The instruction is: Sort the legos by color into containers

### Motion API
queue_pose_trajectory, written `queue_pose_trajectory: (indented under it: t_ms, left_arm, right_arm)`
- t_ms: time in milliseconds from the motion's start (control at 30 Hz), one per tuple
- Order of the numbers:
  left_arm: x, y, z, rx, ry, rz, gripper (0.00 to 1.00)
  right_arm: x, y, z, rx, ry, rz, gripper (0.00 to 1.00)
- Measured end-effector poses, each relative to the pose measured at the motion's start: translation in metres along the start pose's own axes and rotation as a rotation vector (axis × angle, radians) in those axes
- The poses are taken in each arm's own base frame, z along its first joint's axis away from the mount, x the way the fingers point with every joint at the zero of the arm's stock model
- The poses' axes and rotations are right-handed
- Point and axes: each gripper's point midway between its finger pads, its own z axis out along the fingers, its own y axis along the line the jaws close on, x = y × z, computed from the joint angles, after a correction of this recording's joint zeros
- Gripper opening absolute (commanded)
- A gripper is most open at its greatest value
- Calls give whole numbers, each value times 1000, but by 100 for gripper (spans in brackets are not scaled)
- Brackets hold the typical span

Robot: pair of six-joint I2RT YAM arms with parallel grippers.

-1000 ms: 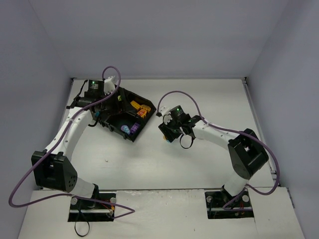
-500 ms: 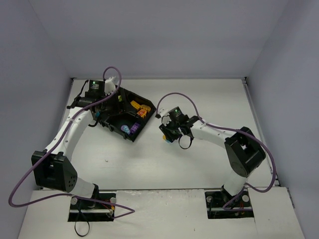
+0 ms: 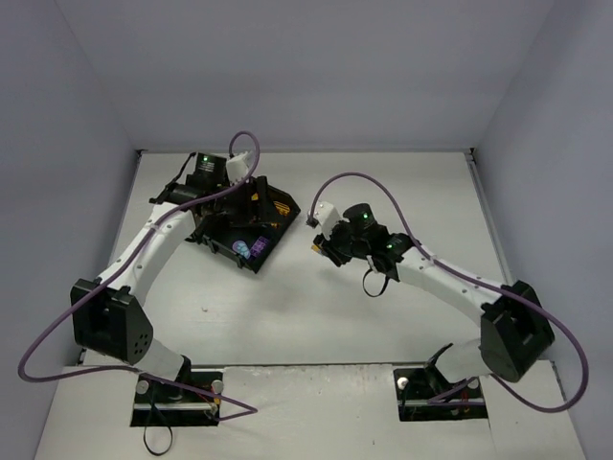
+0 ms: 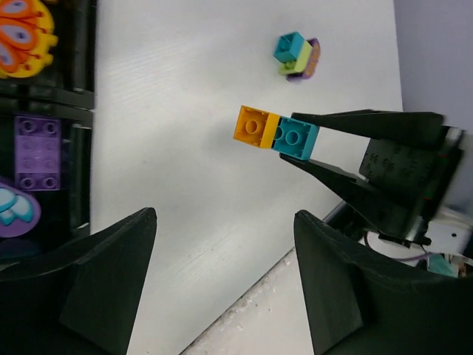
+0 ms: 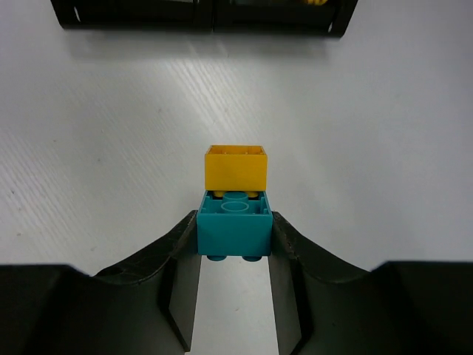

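Note:
My right gripper is shut on a teal brick that has an orange-yellow brick stuck on it, held above the white table. In the top view the right gripper is just right of the black tray. The left wrist view shows the same joined pair between the right gripper's fingers. My left gripper is open and empty, above the tray's right side. A purple brick lies in a tray compartment. A teal, lime and purple cluster lies on the table.
The tray also holds an orange butterfly piece and a purple-and-blue piece. Its near wall shows at the top of the right wrist view. Grey walls enclose the table on three sides.
My left gripper has moved right, from over the tray's middle to over its right side. The right arm has stretched out, its elbow swinging right, while its gripper stayed by the tray with the bricks.

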Motion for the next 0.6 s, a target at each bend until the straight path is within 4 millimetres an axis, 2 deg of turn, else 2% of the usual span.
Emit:
queue_pose_trajectory:
  t_ms: [133,233,467,600]
  left_arm:
    - [10,-20,9,68,53,19,69]
    - [15,-36,13,129,77,23,69]
    - [12,-65,16,241,92,22,69]
    - [12,-69,26,264,114,20,69]
  right_arm:
    - [-38,-6,-26,26,-159,-83,0]
    - [-56,-6,-37,26,-229,-125,1]
    - [-65,1,-43,-13,-269,-161,1]
    - [-68,4,-46,-27,-287,-172,2]
